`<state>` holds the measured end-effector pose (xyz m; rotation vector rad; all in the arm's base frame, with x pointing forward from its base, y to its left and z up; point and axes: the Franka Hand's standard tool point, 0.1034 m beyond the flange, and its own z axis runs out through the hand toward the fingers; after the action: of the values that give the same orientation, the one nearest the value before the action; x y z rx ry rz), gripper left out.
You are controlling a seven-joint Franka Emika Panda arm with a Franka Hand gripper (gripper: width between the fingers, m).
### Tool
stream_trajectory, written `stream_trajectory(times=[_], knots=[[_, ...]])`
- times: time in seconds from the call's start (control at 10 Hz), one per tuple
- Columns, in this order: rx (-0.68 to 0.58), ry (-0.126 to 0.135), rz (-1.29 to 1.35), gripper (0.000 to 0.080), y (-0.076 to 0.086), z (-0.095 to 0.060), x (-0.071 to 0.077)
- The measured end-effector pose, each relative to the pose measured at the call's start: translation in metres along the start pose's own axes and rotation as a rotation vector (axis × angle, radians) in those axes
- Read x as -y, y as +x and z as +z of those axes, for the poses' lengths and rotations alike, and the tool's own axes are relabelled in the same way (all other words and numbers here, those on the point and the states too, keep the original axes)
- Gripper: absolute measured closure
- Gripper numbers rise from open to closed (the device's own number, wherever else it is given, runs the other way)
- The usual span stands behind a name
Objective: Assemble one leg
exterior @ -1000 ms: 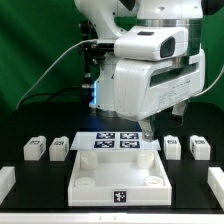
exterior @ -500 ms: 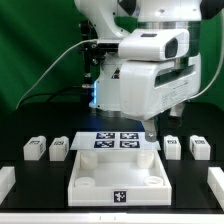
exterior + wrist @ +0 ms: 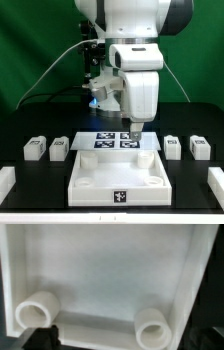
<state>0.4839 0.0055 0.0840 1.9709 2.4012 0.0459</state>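
The gripper (image 3: 131,128) hung over the white tray (image 3: 84,143), pinched or spread I couldn't tell, seemingly sizing up the panel (image 3: 115,178) and its sockets (image 3: 38,309), while the leg (image 3: 172,146) just to the exterior view's right sat untouched, not yet fitted.

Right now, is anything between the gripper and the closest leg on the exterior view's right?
Nothing visible. The gripper hangs above the white tray; the leg sits just beyond the tray's edge, with no part between them.
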Motion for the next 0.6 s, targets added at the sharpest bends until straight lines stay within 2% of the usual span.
stream_trajectory(times=[0.3, 0.6], knots=[[0.000, 0.002, 0.005, 0.0150, -0.001, 0.003, 0.004], [-0.010, 0.005, 0.035, 0.0150, -0.006, 0.034, 0.039]])
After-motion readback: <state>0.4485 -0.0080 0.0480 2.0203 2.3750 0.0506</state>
